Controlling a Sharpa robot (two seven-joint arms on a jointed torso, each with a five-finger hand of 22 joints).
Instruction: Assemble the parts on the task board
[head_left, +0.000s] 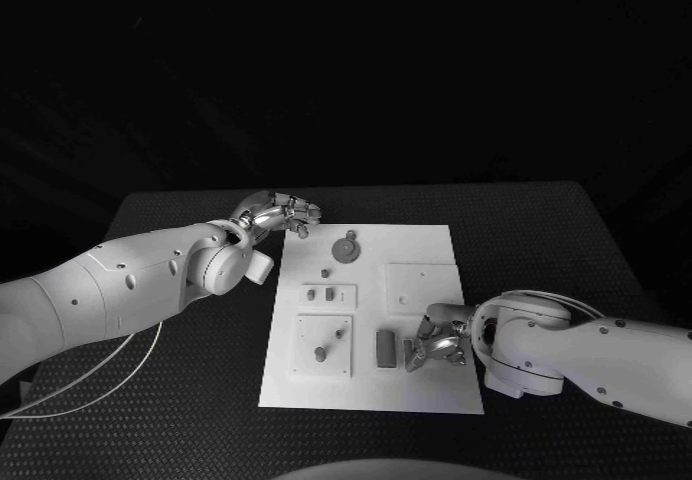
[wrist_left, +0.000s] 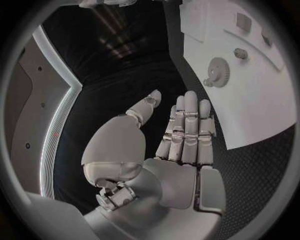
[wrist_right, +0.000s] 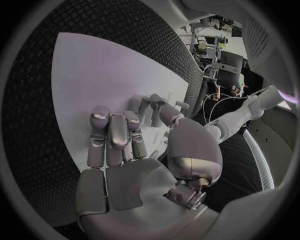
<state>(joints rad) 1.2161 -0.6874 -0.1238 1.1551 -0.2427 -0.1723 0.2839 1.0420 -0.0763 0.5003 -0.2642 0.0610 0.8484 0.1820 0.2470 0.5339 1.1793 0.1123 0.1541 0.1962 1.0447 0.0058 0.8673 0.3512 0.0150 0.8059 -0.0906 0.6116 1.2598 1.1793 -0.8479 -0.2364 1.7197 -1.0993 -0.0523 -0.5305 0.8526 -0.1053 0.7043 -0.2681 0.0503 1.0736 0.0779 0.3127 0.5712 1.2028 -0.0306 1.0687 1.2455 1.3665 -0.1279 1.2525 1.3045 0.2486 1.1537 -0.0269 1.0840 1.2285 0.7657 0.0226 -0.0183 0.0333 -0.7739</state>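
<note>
Left hand (head_left: 283, 215) hangs w/ fingers straight and apart, holding nothing, just off the task board (head_left: 433, 390)'s far-left corner, near the gear part (head_left: 346, 246). Right hand (head_left: 437, 340) sits low over the board's right side beside a dark block part (head_left: 385, 348); can't tell if it's gripping anything.

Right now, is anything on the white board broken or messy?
Nothing stands out. The task board lies flat on the table, its gear and small parts lie tidy, and nothing looks broken or spilled.
</note>
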